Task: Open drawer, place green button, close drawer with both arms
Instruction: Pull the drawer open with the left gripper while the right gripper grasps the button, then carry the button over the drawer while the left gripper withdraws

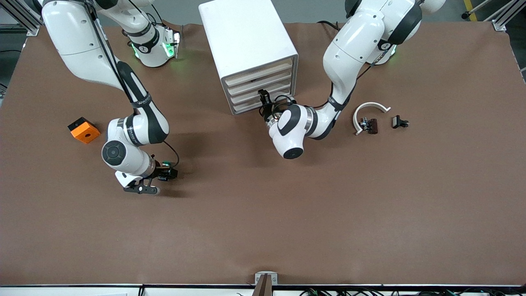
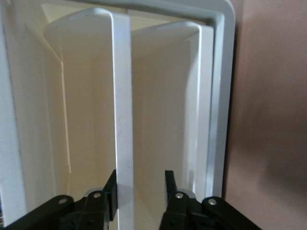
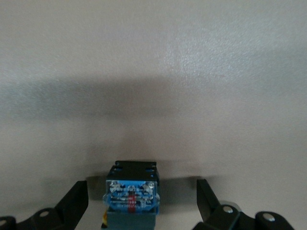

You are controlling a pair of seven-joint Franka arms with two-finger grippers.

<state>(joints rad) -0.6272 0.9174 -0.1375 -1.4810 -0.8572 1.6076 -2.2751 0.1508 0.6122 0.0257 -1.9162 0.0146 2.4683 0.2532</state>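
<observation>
The left pincer point(image 1: 263, 97) sat at the cabinet point(image 1: 246, 49) front, its fingers point(image 2: 111, 191) straddling the drawer point(image 2: 122, 120) front's lip with a gap on one side, not yet clamped, placed to pull the drawer out; it looked like the third drawer down, all four shut. The right pincer point(image 1: 153, 181) hung low, nearer the camera than the cabinet, toward the right arm's end, jaws wide on either side of the button point(image 3: 130, 196) on the surface point(image 1: 263, 213), apparently poised for a pickup once the drawer opened.
</observation>
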